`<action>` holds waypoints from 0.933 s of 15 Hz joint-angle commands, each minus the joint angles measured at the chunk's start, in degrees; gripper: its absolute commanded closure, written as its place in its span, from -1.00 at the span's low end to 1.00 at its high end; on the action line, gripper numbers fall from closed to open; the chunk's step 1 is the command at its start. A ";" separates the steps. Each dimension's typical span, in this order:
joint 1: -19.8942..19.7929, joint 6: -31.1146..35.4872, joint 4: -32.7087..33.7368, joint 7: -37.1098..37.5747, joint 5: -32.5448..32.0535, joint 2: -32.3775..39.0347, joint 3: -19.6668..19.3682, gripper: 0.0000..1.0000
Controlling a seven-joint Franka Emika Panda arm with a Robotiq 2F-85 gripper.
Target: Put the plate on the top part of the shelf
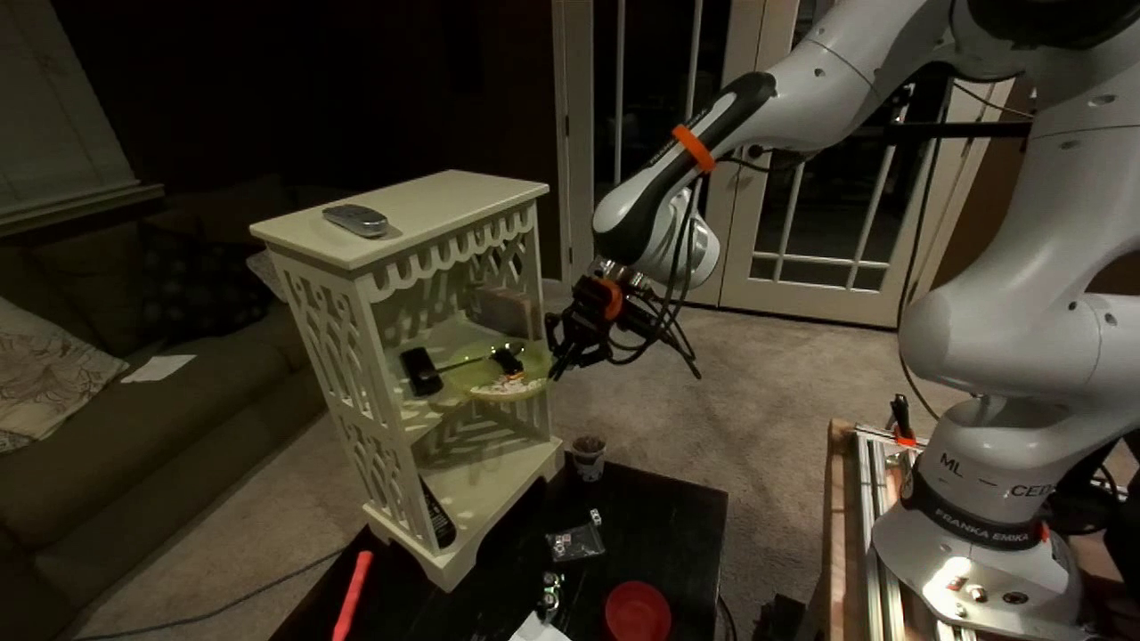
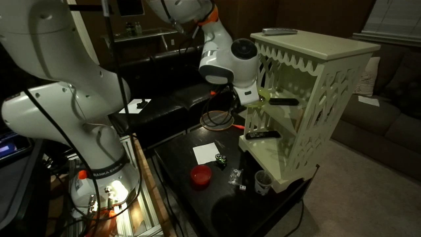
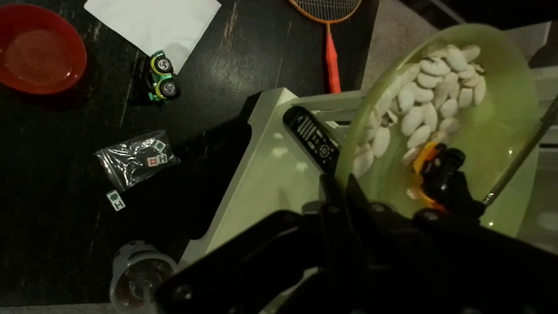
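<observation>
The pale yellow-green plate [image 3: 501, 117] holds whitish oval pieces and a black-and-orange toy. My gripper [image 3: 339, 176] is shut on the plate's near rim in the wrist view, one finger on each side. In an exterior view the plate [image 1: 463, 378] is at the open front of the cream-white shelf [image 1: 445, 200], around middle-tier height and below the flat top. My gripper [image 1: 554, 352] is at its right edge there. I cannot tell whether the plate touches the tier. In an exterior view the plate [image 2: 263, 95] is partly behind the wrist, which hides the fingers.
A grey oblong device [image 1: 356, 219] lies on the shelf top. A black item [image 1: 420, 371] and a box [image 1: 499, 312] are on the middle tier, a black remote [image 2: 263, 135] on the bottom. A red bowl [image 2: 201, 176], cup [image 2: 263, 182] and racket [image 2: 217, 120] are on the table.
</observation>
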 commanded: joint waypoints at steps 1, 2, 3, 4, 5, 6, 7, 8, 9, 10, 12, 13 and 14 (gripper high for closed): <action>-10.53 -5.06 -0.26 -6.63 0.01 -1.36 9.14 0.98; -13.75 -7.66 0.15 -7.74 -0.71 -1.45 11.36 0.98; -16.57 -10.25 0.50 -8.03 -1.35 -1.82 13.38 0.98; -19.56 -13.10 0.83 -8.07 -2.06 -2.15 15.47 0.98; -22.69 -16.13 1.30 -7.46 -2.80 -2.62 17.75 0.98; -25.70 -18.34 1.73 -6.91 -3.77 -2.90 20.09 0.98; -29.73 -20.46 2.06 -5.78 -5.05 -3.13 23.95 0.98; -33.11 -22.64 2.79 -4.55 -6.76 -2.89 26.93 0.98; -36.55 -24.40 3.45 -3.06 -8.90 -2.34 29.95 0.98; -39.80 -25.84 4.05 -1.27 -11.43 -1.53 33.01 0.98; -45.35 -28.13 5.42 2.46 -17.09 -0.45 38.00 0.98; -47.77 -29.48 6.37 4.55 -19.90 -0.48 40.02 0.98; -50.12 -31.15 7.44 7.34 -22.51 -0.77 41.80 0.98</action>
